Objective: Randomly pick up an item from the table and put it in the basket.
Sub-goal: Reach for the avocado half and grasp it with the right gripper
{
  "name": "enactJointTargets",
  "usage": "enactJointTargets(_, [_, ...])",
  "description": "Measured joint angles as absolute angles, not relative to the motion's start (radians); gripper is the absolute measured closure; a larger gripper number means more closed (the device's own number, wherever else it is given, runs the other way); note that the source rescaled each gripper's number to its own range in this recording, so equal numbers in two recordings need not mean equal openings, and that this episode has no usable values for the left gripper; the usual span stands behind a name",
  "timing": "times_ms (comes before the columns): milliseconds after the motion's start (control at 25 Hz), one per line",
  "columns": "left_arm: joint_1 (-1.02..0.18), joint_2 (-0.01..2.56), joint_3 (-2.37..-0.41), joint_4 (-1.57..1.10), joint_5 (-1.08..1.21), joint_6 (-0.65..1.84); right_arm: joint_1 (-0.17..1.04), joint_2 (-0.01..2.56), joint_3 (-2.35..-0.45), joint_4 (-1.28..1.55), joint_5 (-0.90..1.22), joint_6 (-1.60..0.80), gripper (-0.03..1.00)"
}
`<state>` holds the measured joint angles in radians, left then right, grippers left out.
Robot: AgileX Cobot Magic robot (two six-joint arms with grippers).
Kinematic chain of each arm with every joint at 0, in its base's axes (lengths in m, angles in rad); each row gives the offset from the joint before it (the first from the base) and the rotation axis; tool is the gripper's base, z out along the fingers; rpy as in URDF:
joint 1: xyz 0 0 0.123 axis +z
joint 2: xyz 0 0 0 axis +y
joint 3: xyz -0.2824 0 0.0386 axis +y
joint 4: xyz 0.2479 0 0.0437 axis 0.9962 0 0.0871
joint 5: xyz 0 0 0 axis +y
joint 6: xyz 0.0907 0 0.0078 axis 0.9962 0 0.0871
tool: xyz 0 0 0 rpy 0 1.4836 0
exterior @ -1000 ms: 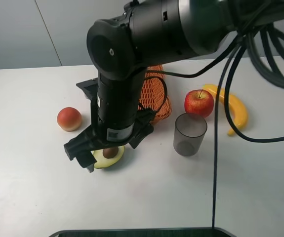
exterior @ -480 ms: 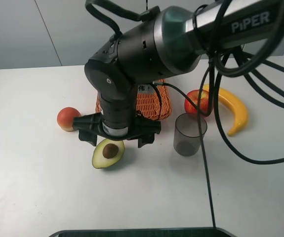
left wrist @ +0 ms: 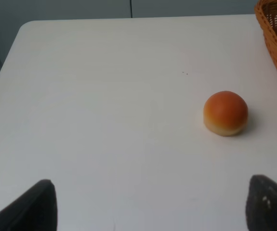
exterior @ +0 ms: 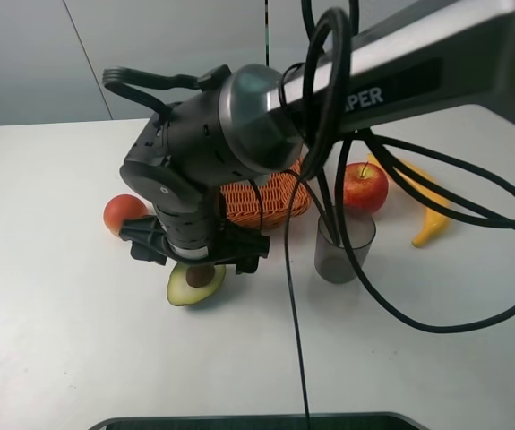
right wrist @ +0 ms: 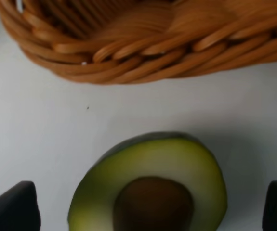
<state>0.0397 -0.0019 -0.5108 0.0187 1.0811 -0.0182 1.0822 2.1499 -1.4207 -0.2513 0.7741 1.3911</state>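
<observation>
The halved avocado [exterior: 196,281] lies cut side up on the white desk [exterior: 60,340], near the wicker basket [exterior: 270,202]: pale yellow-green flesh, dark skin rim, brown pit. The right pincer [exterior: 196,260] hangs over it, spread wide and gripping nothing. The left pincer [left wrist: 152,209] also gapes empty.

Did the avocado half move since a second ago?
No. In the high view the avocado half lies where it was, in the same place between the peach and the grey cup on the table.
</observation>
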Motion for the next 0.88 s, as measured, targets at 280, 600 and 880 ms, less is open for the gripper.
enactJointTargets(280, [0.040, -0.002, -0.511, 0.019, 1.081, -0.018, 1.082, 2.168, -1.421, -0.321, 0.752, 1.469, -0.03])
enactJointTargets(600, [0.040, -0.002, -0.511, 0.019, 1.081, -0.018, 1.086, 2.199, -1.422, -0.349, 0.714, 1.480, -0.03])
enactJointTargets(880, [0.040, -0.002, -0.511, 0.019, 1.081, -0.018, 1.086, 2.222, -1.422, -0.323, 0.706, 1.480, -0.03])
